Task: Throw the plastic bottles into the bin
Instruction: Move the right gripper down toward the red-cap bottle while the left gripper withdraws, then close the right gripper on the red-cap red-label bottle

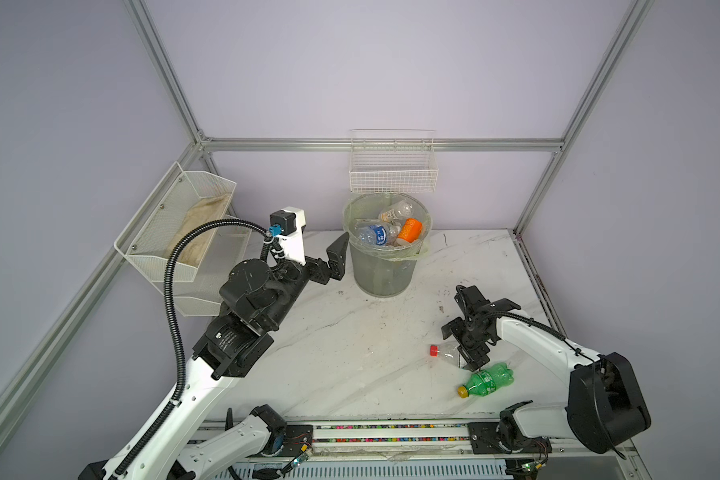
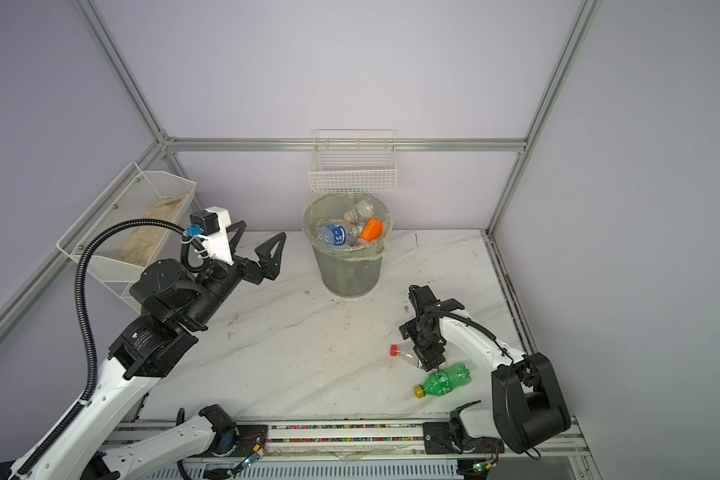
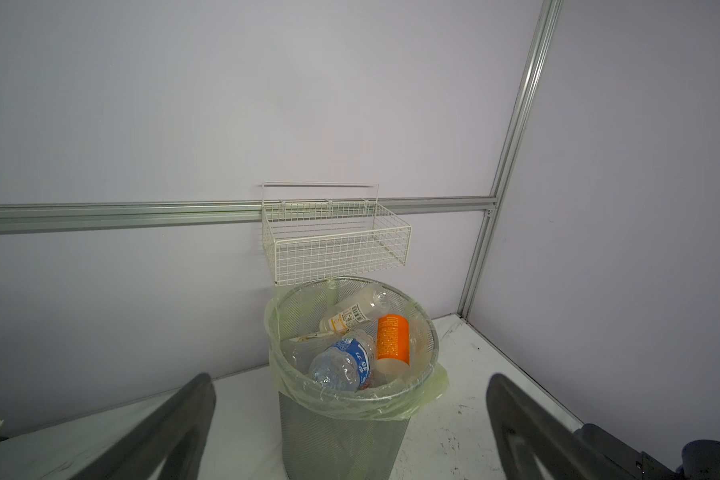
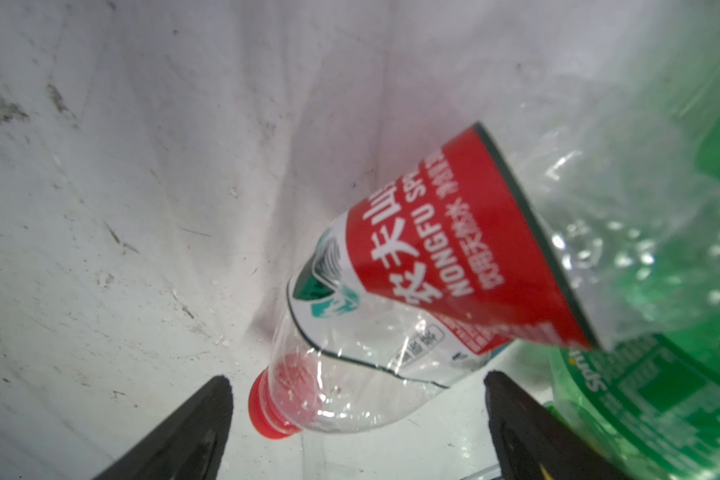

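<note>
At about 5 o'clock from the bin (image 1: 385,270) in a top view, a clear red-labelled bottle (image 4: 433,257) lies on its side under the wide-open, empty right gripper (image 4: 356,376). Its cap points toward 9 o'clock, and its base is just beside the green bottle (image 1: 489,378). It looks light, thin-walled and slippery, so the labelled middle seems the surest hold. The left gripper (image 2: 262,233) hangs open at the bin's 9 o'clock.
</note>
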Robot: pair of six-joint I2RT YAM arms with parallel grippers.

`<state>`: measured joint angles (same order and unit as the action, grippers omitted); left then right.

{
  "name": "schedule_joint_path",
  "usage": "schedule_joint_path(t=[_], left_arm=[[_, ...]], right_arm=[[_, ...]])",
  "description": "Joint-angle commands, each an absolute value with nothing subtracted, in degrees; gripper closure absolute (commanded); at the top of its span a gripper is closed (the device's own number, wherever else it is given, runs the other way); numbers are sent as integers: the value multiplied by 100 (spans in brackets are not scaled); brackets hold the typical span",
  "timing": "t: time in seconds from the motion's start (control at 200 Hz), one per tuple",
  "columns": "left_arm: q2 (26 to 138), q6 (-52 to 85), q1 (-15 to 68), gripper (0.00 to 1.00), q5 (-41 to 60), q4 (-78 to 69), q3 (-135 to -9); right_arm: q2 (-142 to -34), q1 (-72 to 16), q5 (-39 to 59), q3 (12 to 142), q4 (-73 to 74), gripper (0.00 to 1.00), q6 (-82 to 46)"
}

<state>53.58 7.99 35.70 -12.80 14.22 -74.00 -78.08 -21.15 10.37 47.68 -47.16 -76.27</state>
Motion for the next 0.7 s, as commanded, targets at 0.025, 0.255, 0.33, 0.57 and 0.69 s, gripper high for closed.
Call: schedule_joint_path(t=[0.025,0.255,0.33,0.57,0.69], left_arm=[[5256,860,3581,0,-1246,1322,-7185],[5221,868,3589,0,-1260,1318,-7129],[5204,869,3586,0,-1272,1318,-7111],[5127,879,3581,0,-1340,1330,-7015],[5065,896,3586,0,-1374,1328,-6946]], right_arm=[[-7980,-1992,913,4693,-4675,3,-7683],[-8248,-1881,1040,4523,-4339,6,-7555],[-8323,-1872,1072,4483,-4201,8,-7521],[-8301,-1814,976,4526,-4061,17,-7476],[-8367,-1801,1047,4512,-3917,41,-7388]])
